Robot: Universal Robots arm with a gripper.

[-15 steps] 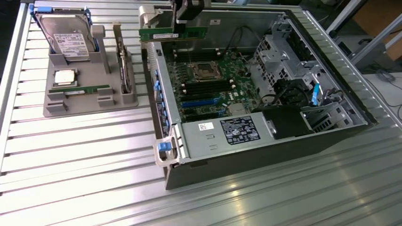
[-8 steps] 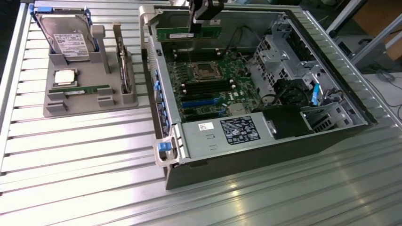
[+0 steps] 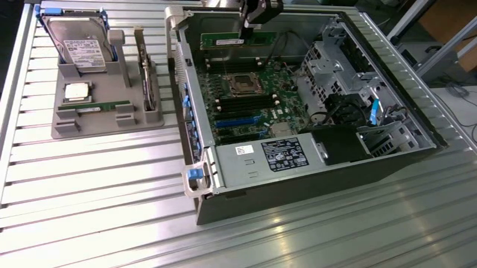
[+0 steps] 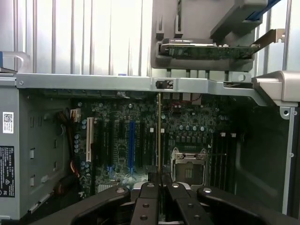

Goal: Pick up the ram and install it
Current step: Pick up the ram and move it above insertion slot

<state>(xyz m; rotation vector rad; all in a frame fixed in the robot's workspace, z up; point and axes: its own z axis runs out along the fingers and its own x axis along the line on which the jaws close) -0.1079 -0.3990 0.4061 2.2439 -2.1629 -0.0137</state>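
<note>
Parts sit parked at the exterior view's left. A grey tray [image 3: 67, 131] with moulded cradles carries a hard drive [image 3: 78, 42] in its upper part and a silver processor chip [image 3: 77, 92] below it. A spare memory stick [image 3: 100, 106] lies in its own cradle, and a graphics card [image 3: 149, 78] stands on edge along the tray's right side. The cradles keep each part apart from its neighbours, probably so fingers can close over one from above without touching the rest.

Just right of the tray, the open computer case [image 3: 298, 190] lies on its side, so the motherboard [image 3: 216, 95] faces upward. At the upper middle of the exterior view, the gripper [image 3: 257, 25] is pinched narrow on the ram [image 3: 234, 40], which hangs level over the far end of the case, above the board. In the wrist view the ram [image 4: 159, 136] is a thin line edge-on between the closed gripper [image 4: 161, 180], its free edge aimed at the board. That orientation suits a straight press into a slot.

The black memory slots [image 3: 238, 103] lie next to the processor socket [image 3: 242, 84], with open room above them. Tighter limits are the case rim, the drive cage [image 3: 328, 61] toward the exterior view's right, and the power supply [image 3: 261, 159] in the lower part of the case.
</note>
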